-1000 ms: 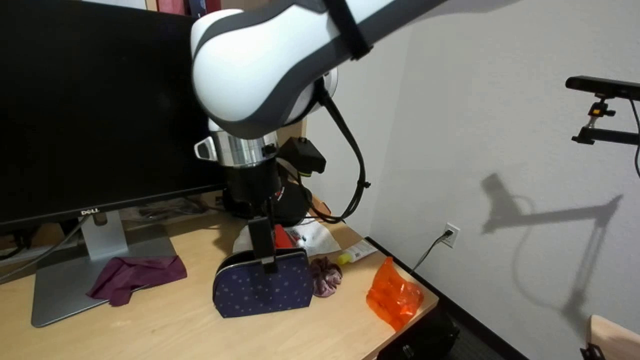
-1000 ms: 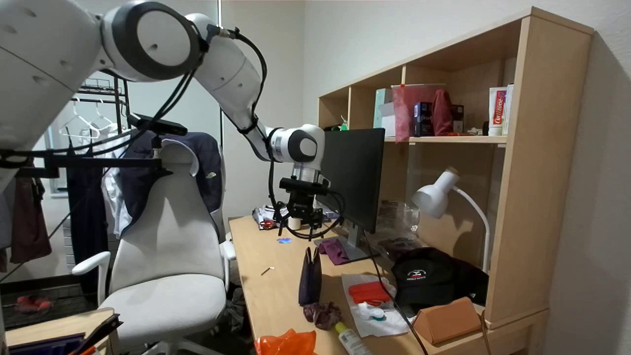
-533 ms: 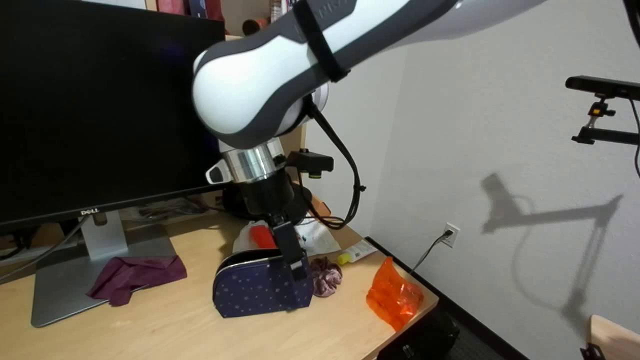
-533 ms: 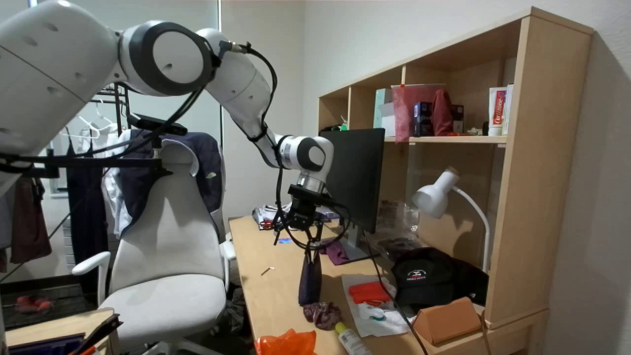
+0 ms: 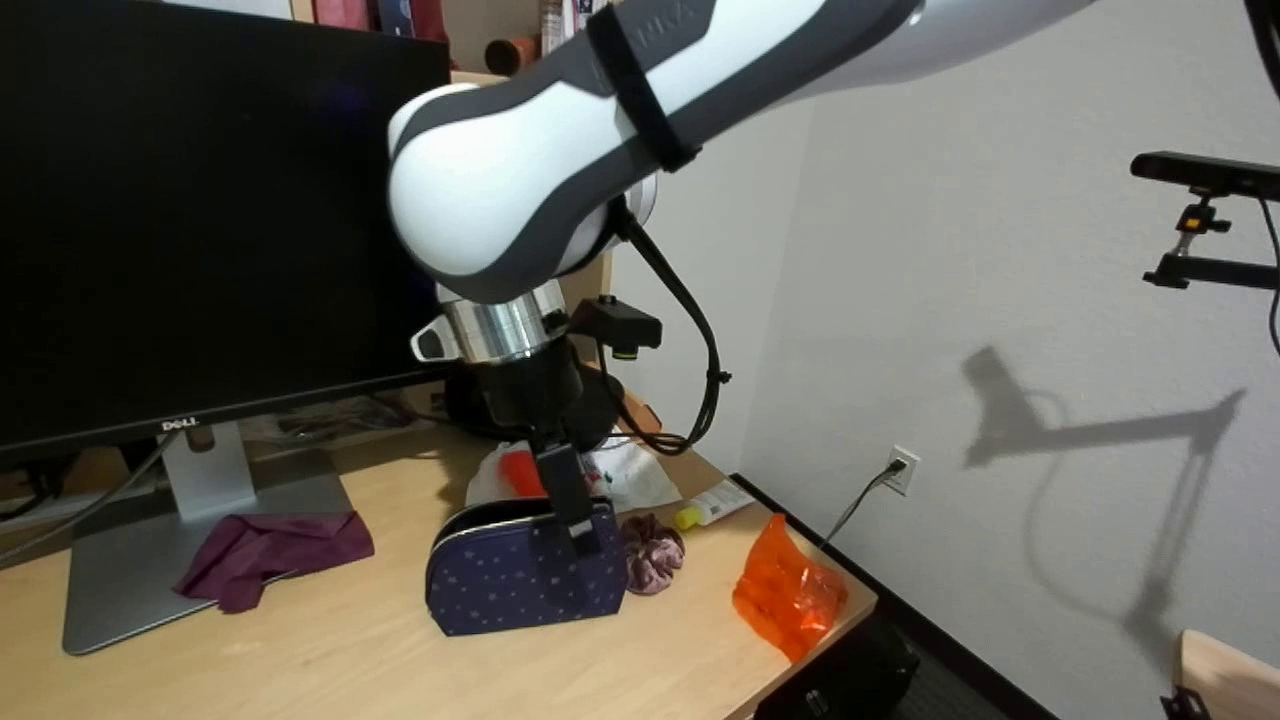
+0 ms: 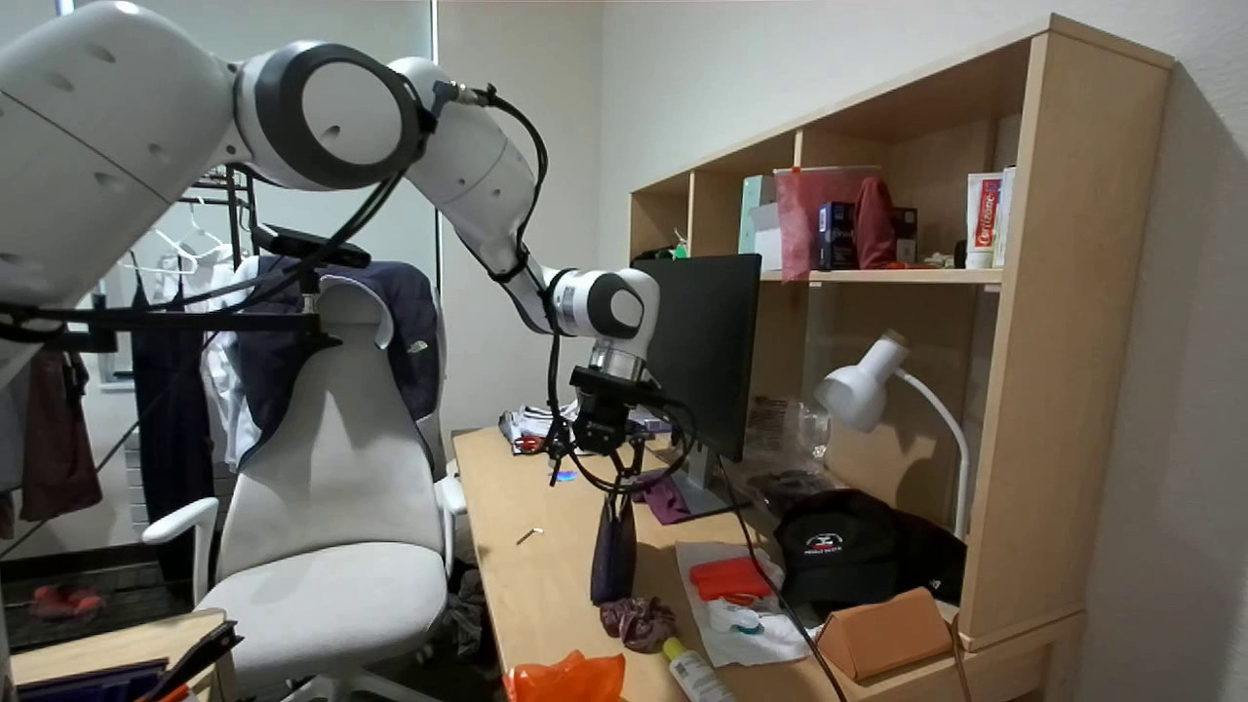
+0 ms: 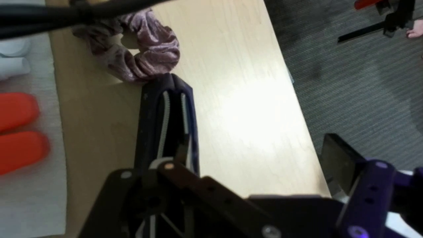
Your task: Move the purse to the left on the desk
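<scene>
Purse (image 5: 510,580) needed grabbing: my empty fingers (image 7: 338,162) stood wide apart, one maybe inside (hard to see); pinching seemed next.

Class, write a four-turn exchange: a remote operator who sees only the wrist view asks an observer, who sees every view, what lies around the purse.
Operator: Is anything past the scrunchie, away from the purse?
Observer: Yes: orange plastic near the edge of the desk, in both exterior views.
Operator: The hand hides the purse's other end; what lies on that side?
Observer: In an exterior view, a purple cloth left of the purse, partly on the base of the monitor.
</scene>
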You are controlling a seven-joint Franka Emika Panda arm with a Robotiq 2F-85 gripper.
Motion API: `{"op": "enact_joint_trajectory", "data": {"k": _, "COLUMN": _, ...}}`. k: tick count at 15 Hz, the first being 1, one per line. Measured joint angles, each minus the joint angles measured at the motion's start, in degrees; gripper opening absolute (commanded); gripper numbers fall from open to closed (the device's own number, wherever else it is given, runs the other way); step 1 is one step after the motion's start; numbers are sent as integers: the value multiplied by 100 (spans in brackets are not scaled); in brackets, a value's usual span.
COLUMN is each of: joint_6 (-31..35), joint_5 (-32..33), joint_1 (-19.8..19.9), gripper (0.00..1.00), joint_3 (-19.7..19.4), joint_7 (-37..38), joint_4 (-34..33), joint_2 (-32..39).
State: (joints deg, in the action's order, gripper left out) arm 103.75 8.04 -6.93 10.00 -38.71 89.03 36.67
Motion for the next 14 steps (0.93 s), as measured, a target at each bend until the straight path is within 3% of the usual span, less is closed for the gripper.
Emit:
{"op": "enact_joint_trajectory", "data": {"k": 5, "joint_6": 1141, "joint_5": 23, "joint_1": -11, "gripper": 100, "joint_3": -83, "joint_7": 559, "joint_4": 305, "joint_2": -50}}
{"op": "enact_joint_trajectory", "data": {"k": 8, "joint_6": 1355, "joint_5": 25, "joint_1": 7, "gripper": 98, "joint_3": -166, "joint_7": 617, "joint_4": 558, "joint_2": -29}}
{"op": "enact_joint_trajectory", "data": {"k": 9, "joint_6": 1385, "joint_5": 26, "joint_1": 9, "gripper": 74, "joint_3": -207, "joint_7": 621, "joint_4": 614, "joint_2": -10}}
{"op": "enact_joint_trajectory", "data": {"k": 11, "joint_6": 1420, "joint_5": 50, "joint_1": 22, "gripper": 69, "joint_3": -266, "joint_7": 621, "joint_4": 659, "joint_2": 57}}
{"op": "enact_joint_trajectory", "data": {"k": 14, "joint_6": 1420, "joint_5": 140, "joint_1": 24, "gripper": 49, "joint_3": -286, "joint_7": 620, "joint_4": 659, "joint_2": 147}}
